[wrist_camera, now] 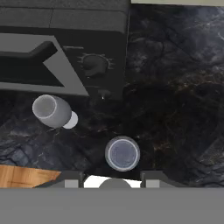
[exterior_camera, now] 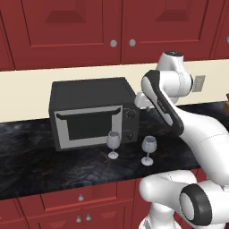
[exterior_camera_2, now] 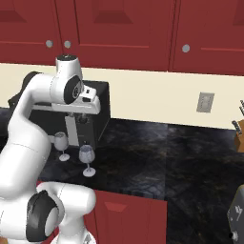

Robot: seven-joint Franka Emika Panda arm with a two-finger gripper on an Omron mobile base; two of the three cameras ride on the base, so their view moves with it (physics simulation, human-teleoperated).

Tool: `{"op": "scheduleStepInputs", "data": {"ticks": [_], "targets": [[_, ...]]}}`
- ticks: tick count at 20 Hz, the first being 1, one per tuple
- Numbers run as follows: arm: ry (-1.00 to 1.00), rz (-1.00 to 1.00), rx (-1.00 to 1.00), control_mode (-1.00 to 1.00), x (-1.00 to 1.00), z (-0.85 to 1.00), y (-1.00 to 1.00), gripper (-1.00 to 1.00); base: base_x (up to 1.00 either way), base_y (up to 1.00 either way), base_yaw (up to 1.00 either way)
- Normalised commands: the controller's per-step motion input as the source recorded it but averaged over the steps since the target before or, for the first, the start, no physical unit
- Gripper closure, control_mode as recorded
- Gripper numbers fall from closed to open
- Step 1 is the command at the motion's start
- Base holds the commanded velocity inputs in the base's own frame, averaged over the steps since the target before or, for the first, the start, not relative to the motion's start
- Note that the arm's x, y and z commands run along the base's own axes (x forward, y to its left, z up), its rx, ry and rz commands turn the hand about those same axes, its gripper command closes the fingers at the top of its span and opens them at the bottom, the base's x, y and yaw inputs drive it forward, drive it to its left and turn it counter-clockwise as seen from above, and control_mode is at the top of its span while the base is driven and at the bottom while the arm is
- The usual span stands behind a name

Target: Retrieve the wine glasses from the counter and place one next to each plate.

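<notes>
You have a black microwave at ten o'clock, a wall outlet and knife block at two o'clock.

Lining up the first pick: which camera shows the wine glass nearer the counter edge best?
The hand view: that wine glass sits almost straight below, its rim a full circle. The left base view shows its whole side profile; the right base view shows it too, close beside the arm.
</notes>
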Motion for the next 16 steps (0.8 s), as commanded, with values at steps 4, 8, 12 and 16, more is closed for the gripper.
{"op": "scheduleStepInputs", "data": {"ticks": [4, 8, 12, 16], "targets": [[0.00, 0.00, 0.00, -1.00, -0.19, -0.07, 0.00, -1.00, 0.00, 0.00, 0.00], [0.00, -0.01, 0.00, -1.00, -0.49, -0.14, 0.00, -1.00, 0.00, 0.00, 0.00], [-0.01, -0.28, 0.00, -1.00, -0.53, 0.00, 0.00, -1.00, 0.00, 0.00, 0.00], [-0.05, -0.42, 0.00, -1.00, -0.42, 0.00, 0.00, -1.00, 0.00, 0.00, 0.00]]}}
